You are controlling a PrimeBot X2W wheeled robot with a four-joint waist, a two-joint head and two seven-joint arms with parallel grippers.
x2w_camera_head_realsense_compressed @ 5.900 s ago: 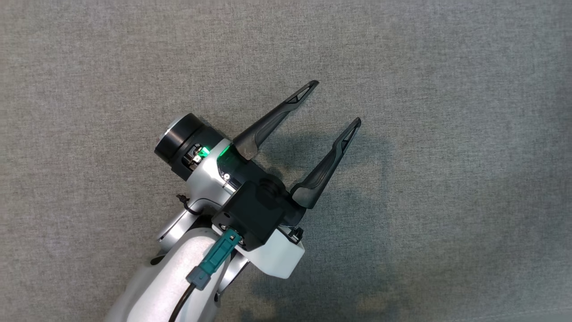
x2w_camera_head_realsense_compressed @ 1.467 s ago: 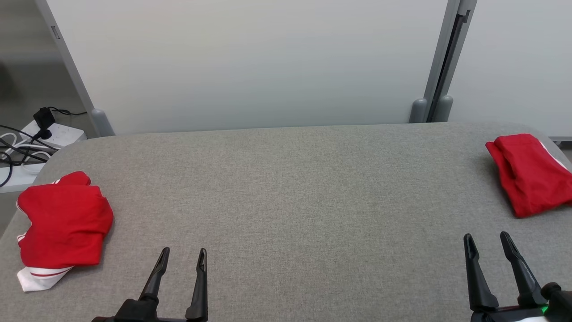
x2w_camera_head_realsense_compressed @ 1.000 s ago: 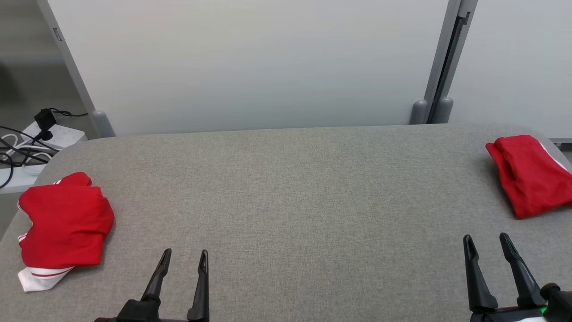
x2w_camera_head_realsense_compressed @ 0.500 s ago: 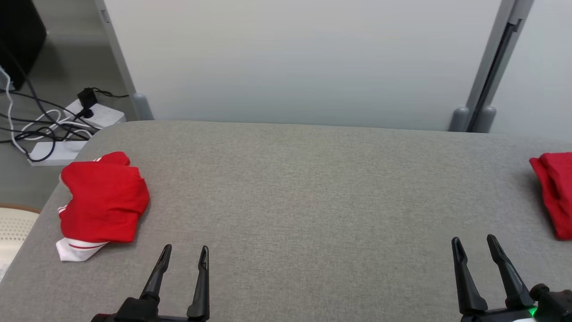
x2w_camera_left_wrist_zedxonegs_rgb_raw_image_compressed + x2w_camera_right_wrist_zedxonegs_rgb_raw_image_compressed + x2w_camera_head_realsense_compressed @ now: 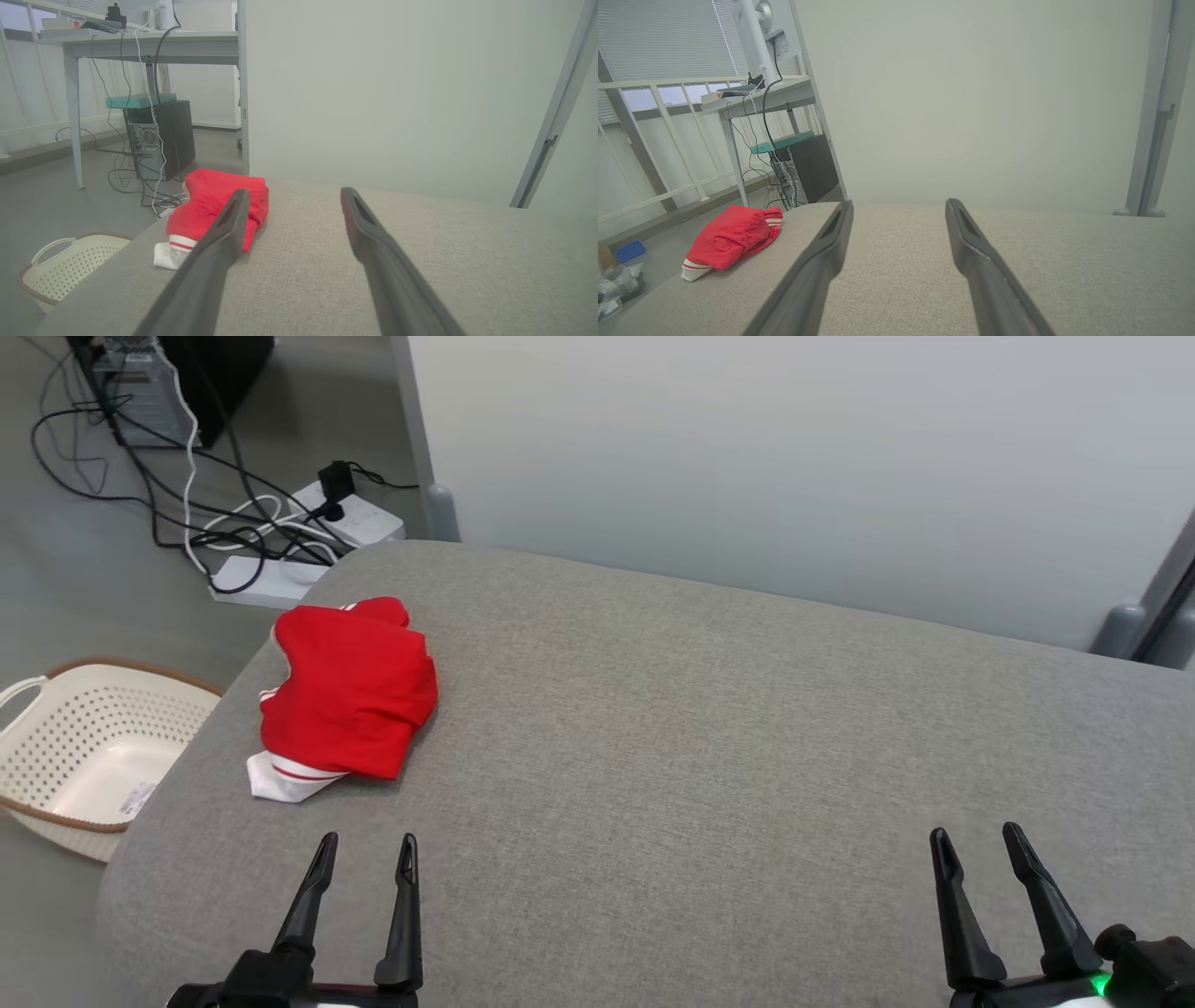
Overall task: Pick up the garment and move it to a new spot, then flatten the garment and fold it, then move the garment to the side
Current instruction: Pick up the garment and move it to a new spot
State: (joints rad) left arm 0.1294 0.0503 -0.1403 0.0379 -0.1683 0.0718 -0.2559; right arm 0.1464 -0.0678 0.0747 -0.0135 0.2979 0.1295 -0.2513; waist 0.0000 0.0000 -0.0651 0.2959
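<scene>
A crumpled red garment (image 5: pixel 347 693) with white striped trim lies near the left end of the grey table (image 5: pixel 709 728). The left wrist view shows the garment (image 5: pixel 208 205) just beyond my left fingers, and the right wrist view has the garment (image 5: pixel 731 235) far off to the left. My left gripper (image 5: pixel 366 845) hovers open over the table's near edge, a short way in front of the garment, holding nothing. Open and empty too, my right gripper (image 5: pixel 976 835) stands at the lower right, far from the garment.
A cream perforated basket (image 5: pixel 70 751) sits on the floor by the table's left end. Power strips and tangled cables (image 5: pixel 280 537) lie on the floor beyond it, by a dark computer tower (image 5: pixel 161 137) under a desk. A pale wall panel (image 5: pixel 794 448) backs the table.
The head camera has swung to the left: the garment now sits nearer the middle, the basket has come into view, and the second red garment on the right has left the picture. The left gripper stays open, and the right has opened.
</scene>
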